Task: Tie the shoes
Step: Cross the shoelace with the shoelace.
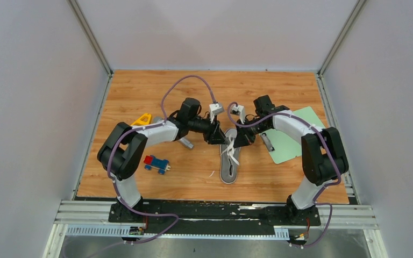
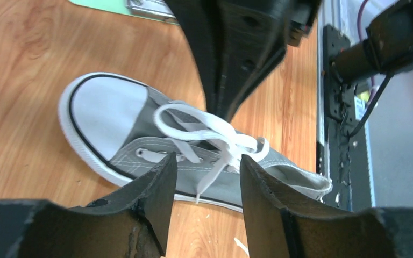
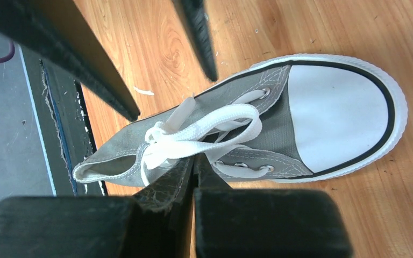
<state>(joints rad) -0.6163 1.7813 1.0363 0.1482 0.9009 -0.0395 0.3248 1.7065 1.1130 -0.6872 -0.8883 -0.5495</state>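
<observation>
**Sneaker at mid-table, a gripper on either side**

Resting sole down near the middle of the wooden table: one grey sneaker, white toe cap turned to the far side, heel opening turned toward the arm bases. Lying over the tongue in a loose loop and a slack knot: white laces, one end trailing down the shoe's side as far as the rubber sole edge.

Poised above the lacing from the shoe's left: left gripper, fingers spread well apart and clamped on nothing. Framed in the gap between them, from the left wrist view: the knot and the trailing end, both lower down and untouched.

Reaching in from the opposite side: right gripper, fingers pressed together into a single narrow tip. Set down right at the laces, just beside the knot, at the edge of the loop. Hard to say from either wrist view whether a strand is pinched between the fingers or only touched by the closed tip, since the contact spot is covered by the fingers themselves.

Scattered elsewhere on the wood, none of it touching the shoe:
- toy car, blue and red, near the left arm's elbow and well to the shoe's left
- yellow piece, farther back, beside the left arm's forearm
- pale green board, flat on the table to the shoe's right, partly under the right arm, with a metal clip on the edge nearest the shoe
</observation>
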